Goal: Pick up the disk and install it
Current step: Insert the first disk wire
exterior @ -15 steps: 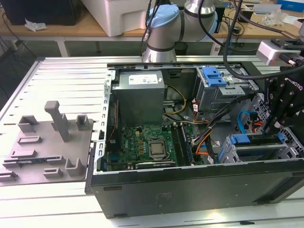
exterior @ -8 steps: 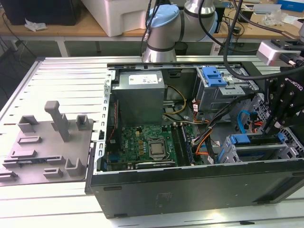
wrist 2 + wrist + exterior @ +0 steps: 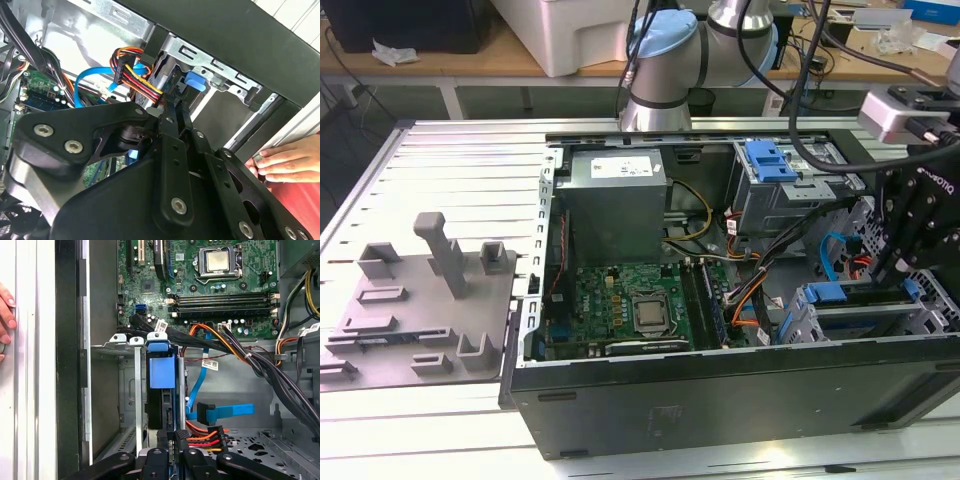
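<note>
The disk [image 3: 161, 407] stands on edge in a slot of the silver drive cage [image 3: 137, 390], framed by its blue plastic bracket [image 3: 162, 369]. In the exterior view the bracket [image 3: 828, 293] shows at the case's right end. My gripper [image 3: 174, 436] sits right at the disk's near end, in line with the slot. Its black fingers [image 3: 173, 111] lie close together, not fully shut, most likely with something held between them. In the exterior view the black gripper body [image 3: 920, 215] hangs over the cage.
The open computer case [image 3: 720, 390] holds a motherboard [image 3: 630, 310], a grey power supply [image 3: 615, 200] and a second cage with a bare blue tab [image 3: 770, 160]. Orange and blue cables [image 3: 220, 412] run beside the cage. A hand [image 3: 287, 162] rests by the case edge.
</note>
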Motion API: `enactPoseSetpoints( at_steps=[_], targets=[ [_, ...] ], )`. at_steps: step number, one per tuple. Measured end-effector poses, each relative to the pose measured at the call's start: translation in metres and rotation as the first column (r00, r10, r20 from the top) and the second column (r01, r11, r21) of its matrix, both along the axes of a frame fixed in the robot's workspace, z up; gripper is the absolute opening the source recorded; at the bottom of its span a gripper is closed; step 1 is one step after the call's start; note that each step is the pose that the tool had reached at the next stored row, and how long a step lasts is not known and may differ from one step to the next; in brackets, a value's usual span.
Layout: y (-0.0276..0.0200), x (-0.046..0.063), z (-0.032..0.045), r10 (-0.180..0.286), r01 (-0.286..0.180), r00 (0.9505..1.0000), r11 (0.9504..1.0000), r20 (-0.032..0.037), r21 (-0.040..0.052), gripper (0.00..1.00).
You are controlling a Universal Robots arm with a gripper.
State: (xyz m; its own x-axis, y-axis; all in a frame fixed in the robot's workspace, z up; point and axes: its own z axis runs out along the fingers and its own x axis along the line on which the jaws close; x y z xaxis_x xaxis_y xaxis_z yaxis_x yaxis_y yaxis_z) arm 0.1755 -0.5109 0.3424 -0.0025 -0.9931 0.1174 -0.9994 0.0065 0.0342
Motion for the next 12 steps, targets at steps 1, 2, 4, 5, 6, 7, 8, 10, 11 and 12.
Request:
enactPoseSetpoints(
  at_steps=[1, 2, 4, 5, 6, 7, 8, 10, 11, 12],
  targets=[
    [-0.0001, 0.0, -0.0004, 0.0, 0.0, 1.0, 1.0, 0.0, 0.0, 0.18],
    [-0.0002, 0.0, -0.0008, 0.0, 0.0, 1.0, 1.0, 0.0, 0.0, 0.18],
    [-0.0003, 0.0, -0.0014, 0.0, 0.0, 1.0, 1.0, 0.0, 0.0001, 0.18],
    [-0.0003, 0.0, -0.0017, 0.0, 0.0, 1.0, 1.0, 0.0, 0.0003, 0.18],
    [-0.0003, 0.0, -0.002, 0.0, 0.0, 1.0, 1.0, 0.0, 0.0004, 0.18],
    [-0.0003, 0.0, -0.0025, 0.0, 0.0, 1.0, 1.0, 0.0, 0.0007, 0.18],
    [-0.0003, 0.0, -0.0028, 0.0, 0.0, 1.0, 1.0, 0.0001, 0.0009, 0.18],
    [-0.0003, 0.0, -0.0035, 0.0, 0.0, 1.0, 1.0, 0.0, 0.0017, 0.18],
    [-0.0003, 0.0, -0.0038, 0.0, 0.0, 1.0, 1.0, 0.0, 0.0021, 0.18],
    [-0.0003, 0.0, -0.004, 0.0, 0.0, 1.0, 1.0, 0.0001, 0.0024, 0.18]
  ],
)
